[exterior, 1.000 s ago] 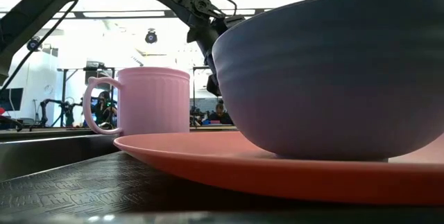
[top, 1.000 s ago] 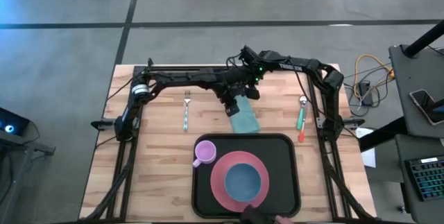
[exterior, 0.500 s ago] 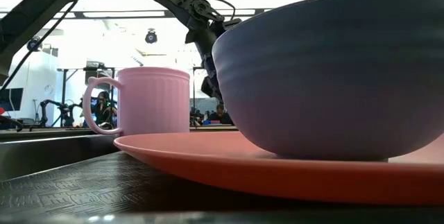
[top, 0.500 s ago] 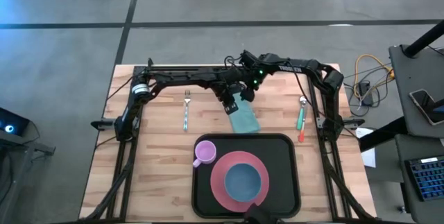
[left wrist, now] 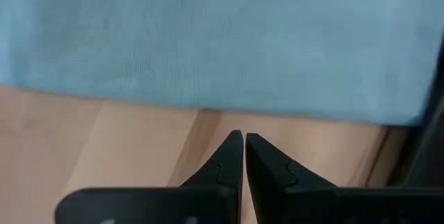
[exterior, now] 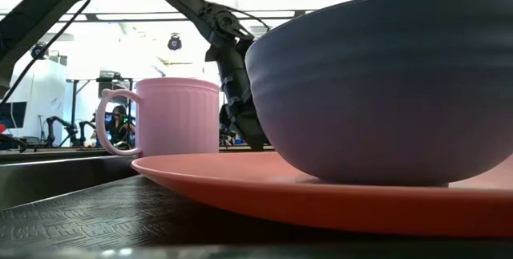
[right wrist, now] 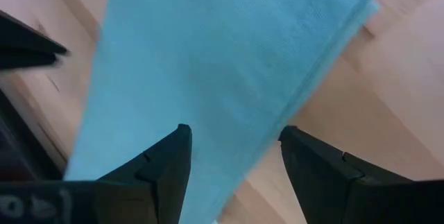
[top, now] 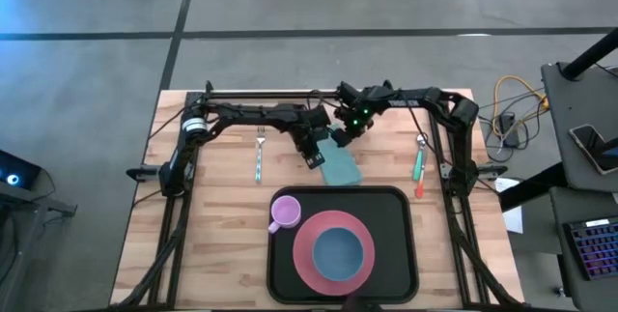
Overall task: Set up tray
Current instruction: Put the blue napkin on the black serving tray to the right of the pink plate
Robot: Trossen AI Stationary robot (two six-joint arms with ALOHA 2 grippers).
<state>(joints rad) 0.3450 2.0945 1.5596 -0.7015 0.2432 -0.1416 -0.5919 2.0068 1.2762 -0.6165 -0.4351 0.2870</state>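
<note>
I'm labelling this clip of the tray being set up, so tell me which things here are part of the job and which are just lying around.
Part of the job:
- tray, holding pink mug, plate and bowl
- teal napkin, with the shut left gripper and open right gripper at it
- fork
- green-handled spoon

Just lying about:
- cables and keyboard off the table

Left gripper (left wrist: 243, 137) fingers pressed together; right gripper (right wrist: 236, 137) fingers spread.

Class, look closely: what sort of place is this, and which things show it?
Probably a robotics lab or workshop: a wooden table on bare concrete floor, loose cables beside it, and more frames and equipment in the room behind.
</note>
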